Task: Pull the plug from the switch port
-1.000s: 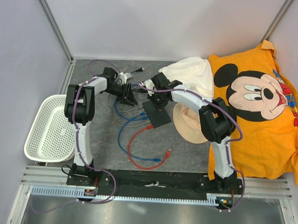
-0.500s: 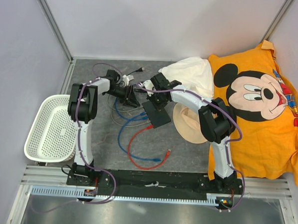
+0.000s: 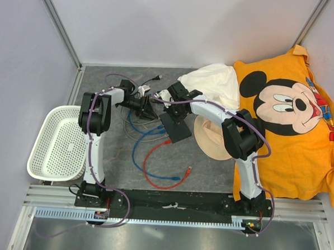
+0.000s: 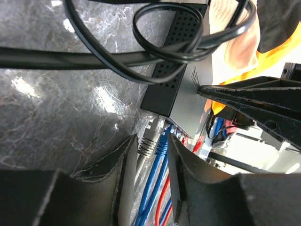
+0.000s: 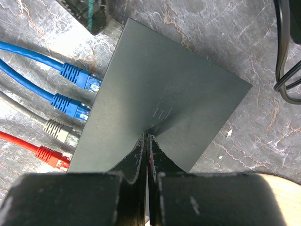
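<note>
Left jaws: my left gripper [image 4: 152, 137] shows a narrow gap, its fingers at the grey plug [image 4: 147, 143]. It sits close to the fingers, and I cannot tell whether the pads pinch it.
Plug: the grey plug is seated in the switch port [image 4: 163, 122], just ahead of the left fingertips.
Switch: the black switch [image 5: 160, 89] lies flat under my right jaws. Its port edge runs to their left, with the grey plug, two blue plugs, a second grey one and a red plug [image 5: 49, 155] in a row along it.
Right jaws: my right gripper [image 5: 147, 136] is fully closed and holds nothing. Its tips press down on the top face of the switch.
Cord: a black cord [image 4: 160, 47] loops over the far end of the switch, beyond the left jaws.
Hat: a tan hat [image 3: 211, 141] lies just to the right of my right jaws.
</note>
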`<state>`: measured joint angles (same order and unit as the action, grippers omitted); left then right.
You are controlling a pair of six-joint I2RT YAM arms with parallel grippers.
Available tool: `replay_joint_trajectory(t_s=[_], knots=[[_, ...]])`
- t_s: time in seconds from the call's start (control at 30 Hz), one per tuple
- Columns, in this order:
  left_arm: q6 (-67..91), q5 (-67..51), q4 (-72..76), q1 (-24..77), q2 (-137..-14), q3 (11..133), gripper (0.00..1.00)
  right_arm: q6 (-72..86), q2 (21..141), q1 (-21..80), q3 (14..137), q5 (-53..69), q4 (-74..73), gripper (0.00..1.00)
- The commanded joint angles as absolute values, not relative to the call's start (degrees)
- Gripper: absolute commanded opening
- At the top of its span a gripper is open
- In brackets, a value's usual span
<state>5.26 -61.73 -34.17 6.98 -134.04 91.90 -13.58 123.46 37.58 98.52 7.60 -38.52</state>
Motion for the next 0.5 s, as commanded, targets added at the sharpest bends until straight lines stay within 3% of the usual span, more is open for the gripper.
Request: replay_joint_trajectory(t_s=[0.0, 0.47], knots=[[6.77, -60.21, -32.52, 7.91, -136.41, 93.43, 0.38, -13.97, 127.44, 39.02, 98.09, 8.09, -41.39, 0.0], [8.52, -58.45, -31.82, 10.11, -136.23, 92.81, 0.34, -13.89, 127.7, 39.11, 98.09, 8.0, -41.4, 0.0]])
